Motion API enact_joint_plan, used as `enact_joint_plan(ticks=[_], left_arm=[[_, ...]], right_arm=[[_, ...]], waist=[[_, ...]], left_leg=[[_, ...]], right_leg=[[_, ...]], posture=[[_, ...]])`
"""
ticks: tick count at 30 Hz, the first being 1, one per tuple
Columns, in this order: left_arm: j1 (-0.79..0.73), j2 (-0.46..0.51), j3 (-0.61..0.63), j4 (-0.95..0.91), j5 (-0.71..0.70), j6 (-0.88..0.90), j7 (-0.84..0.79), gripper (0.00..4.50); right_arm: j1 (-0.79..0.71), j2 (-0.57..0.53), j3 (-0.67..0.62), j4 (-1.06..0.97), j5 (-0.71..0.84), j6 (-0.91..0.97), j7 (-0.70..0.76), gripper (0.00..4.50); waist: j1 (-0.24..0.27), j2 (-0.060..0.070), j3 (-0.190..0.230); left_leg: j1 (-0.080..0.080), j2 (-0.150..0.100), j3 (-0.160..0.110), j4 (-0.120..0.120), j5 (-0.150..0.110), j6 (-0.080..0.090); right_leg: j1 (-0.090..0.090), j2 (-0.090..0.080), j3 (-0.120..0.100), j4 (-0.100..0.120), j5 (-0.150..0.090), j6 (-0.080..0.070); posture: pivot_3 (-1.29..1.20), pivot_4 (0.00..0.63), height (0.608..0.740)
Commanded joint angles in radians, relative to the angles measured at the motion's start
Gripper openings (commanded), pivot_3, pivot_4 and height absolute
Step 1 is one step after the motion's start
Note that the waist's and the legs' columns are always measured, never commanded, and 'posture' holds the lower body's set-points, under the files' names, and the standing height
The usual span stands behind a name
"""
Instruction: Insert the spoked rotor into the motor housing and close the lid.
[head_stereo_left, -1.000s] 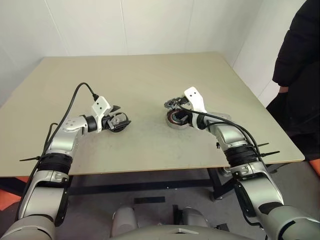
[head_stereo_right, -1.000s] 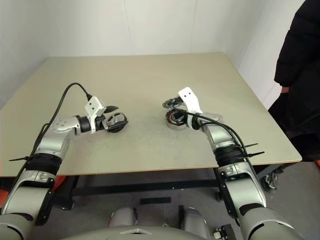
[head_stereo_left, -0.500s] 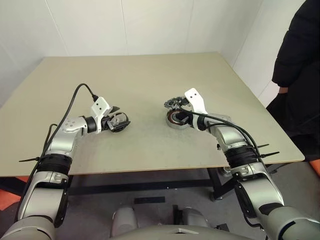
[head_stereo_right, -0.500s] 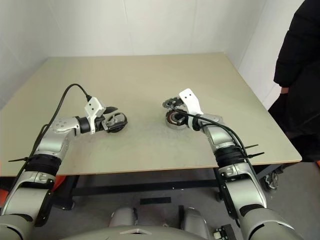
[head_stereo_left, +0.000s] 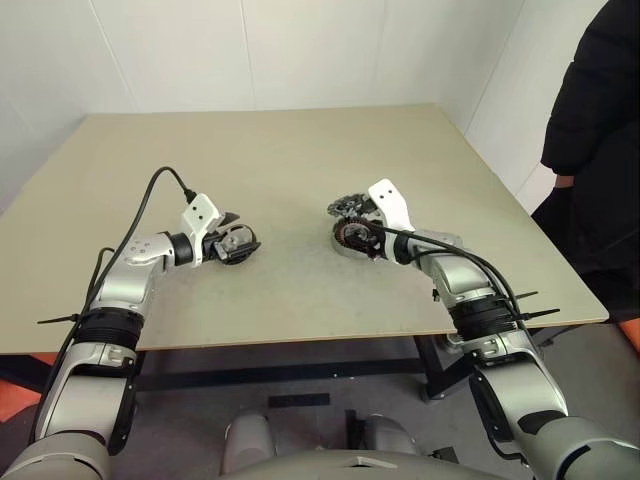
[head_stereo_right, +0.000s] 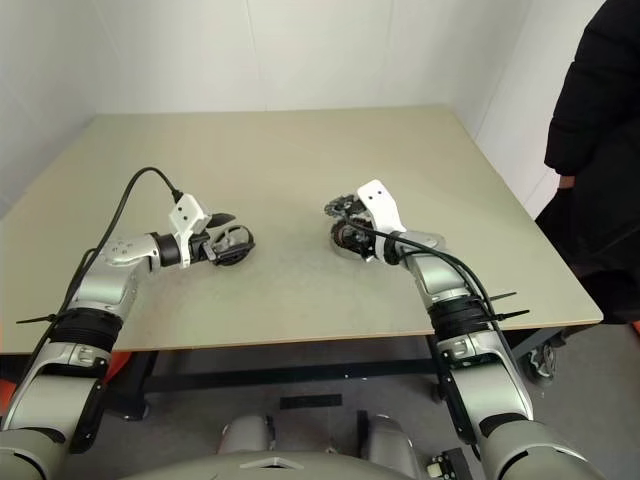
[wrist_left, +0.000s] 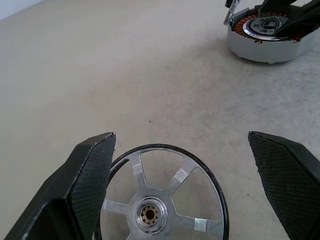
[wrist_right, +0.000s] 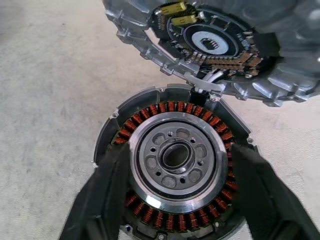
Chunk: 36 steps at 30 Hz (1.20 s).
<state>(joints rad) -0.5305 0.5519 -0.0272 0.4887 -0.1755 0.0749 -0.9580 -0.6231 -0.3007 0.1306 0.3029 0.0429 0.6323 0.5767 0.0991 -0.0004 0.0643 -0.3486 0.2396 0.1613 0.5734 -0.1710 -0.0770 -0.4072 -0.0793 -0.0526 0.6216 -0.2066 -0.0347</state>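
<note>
1. Spoked rotor (wrist_left: 150, 215), a round wheel of silver metal spokes inside a thin black rim, lies flat on the beige tabletop (head_stereo_left: 300, 160) between the jaws of the left gripper (wrist_left: 181, 140). These jaws stand wide open; one black finger is at the rim, the other is apart from it.
2. At 3 o'clock from the rotor, well apart, sits the motor housing (wrist_right: 172, 108), a short silvery ring with reddish-copper windings around a grey metal core with a ring of holes.
3. The right gripper (wrist_right: 178, 150) straddles the housing with its jaws spread open, one finger at each flank; contact cannot be told.
4. At the housing's 12 o'clock edge, the lid (wrist_right: 210, 45), a grey cast-metal cover with a notched rim and a circuit board inside, stands tilted open.
5. At 3 o'clock beyond the tabletop stands a person in black clothing (head_stereo_left: 600, 150).
</note>
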Motion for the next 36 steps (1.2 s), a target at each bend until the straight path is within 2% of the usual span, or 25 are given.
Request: enact_joint_plan(ticks=[1,16,18,21,24,30,32,35,36], left_arm=[[-0.021,0.016,0.022,-0.024,-0.003,-0.008,0.001,4.50],[-0.017,0.015,0.018,-0.020,0.003,-0.014,0.002,4.50],[-0.017,0.016,0.018,-0.019,0.003,-0.015,0.002,4.50],[-0.017,0.016,0.018,-0.016,0.004,-0.016,0.002,4.50],[-0.019,0.015,0.017,-0.012,0.005,-0.017,0.002,4.50],[-0.020,0.012,0.015,-0.007,0.006,-0.019,0.002,4.50],[-0.020,0.012,0.015,-0.005,0.007,-0.019,0.002,4.50],[-0.018,0.011,0.015,-0.006,0.007,-0.020,0.002,4.50],[-0.018,0.011,0.015,-0.006,0.007,-0.019,0.003,4.50]], right_arm=[[-0.027,-0.008,-0.015,-0.054,0.008,-0.008,-0.008,4.49],[-0.025,-0.013,-0.023,-0.084,0.022,0.002,-0.011,4.49],[-0.026,-0.014,-0.018,-0.080,0.015,-0.003,-0.013,4.11],[-0.028,-0.016,-0.015,-0.074,0.010,-0.009,-0.016,4.11],[-0.026,-0.016,-0.016,-0.077,0.015,-0.009,-0.009,3.50],[-0.020,-0.020,-0.013,-0.083,0.008,-0.005,-0.017,1.49],[-0.021,-0.019,-0.015,-0.082,0.009,-0.005,-0.020,1.49],[-0.021,-0.016,-0.018,-0.079,0.017,-0.005,-0.014,0.94],[-0.021,-0.015,-0.017,-0.077,0.019,-0.007,-0.010,0.58]], waist=[[0.000,0.000,0.000],[0.000,0.000,0.000],[0.000,0.000,0.000],[0.000,0.000,0.000],[0.000,0.000,0.000],[0.000,0.000,0.000],[0.000,0.000,0.000],[0.000,0.000,0.000],[0.000,0.000,0.000]], left_leg=[[0.000,0.000,0.000,0.000,0.000,0.000],[0.000,0.000,0.000,0.000,0.000,0.000],[0.000,0.000,0.000,0.000,0.000,0.000],[0.000,0.000,0.000,0.000,0.000,0.000],[0.000,0.000,0.000,0.000,0.000,0.000],[0.000,0.000,0.000,0.000,0.000,0.000],[0.000,0.000,0.000,0.000,0.000,0.000],[0.000,0.000,0.000,0.000,0.000,0.000],[0.000,0.000,0.000,0.000,0.000,0.000]], right_leg=[[0.000,0.000,0.000,0.000,0.000,0.000],[0.000,0.000,0.000,0.000,0.000,0.000],[0.000,0.000,0.000,0.000,0.000,0.000],[0.000,0.000,0.000,0.000,0.000,0.000],[0.000,0.000,0.000,0.000,0.000,0.000],[0.000,0.000,0.000,0.000,0.000,0.000],[0.000,0.000,0.000,0.000,0.000,0.000],[0.000,0.000,0.000,0.000,0.000,0.000],[0.000,0.000,0.000,0.000,0.000,0.000]], posture=[[0.00,0.000,0.740],[0.00,0.000,0.740],[0.00,0.000,0.740],[0.00,0.000,0.740],[0.00,0.000,0.740],[0.00,0.000,0.740],[0.00,0.000,0.740],[0.00,0.000,0.740],[0.00,0.000,0.740]])
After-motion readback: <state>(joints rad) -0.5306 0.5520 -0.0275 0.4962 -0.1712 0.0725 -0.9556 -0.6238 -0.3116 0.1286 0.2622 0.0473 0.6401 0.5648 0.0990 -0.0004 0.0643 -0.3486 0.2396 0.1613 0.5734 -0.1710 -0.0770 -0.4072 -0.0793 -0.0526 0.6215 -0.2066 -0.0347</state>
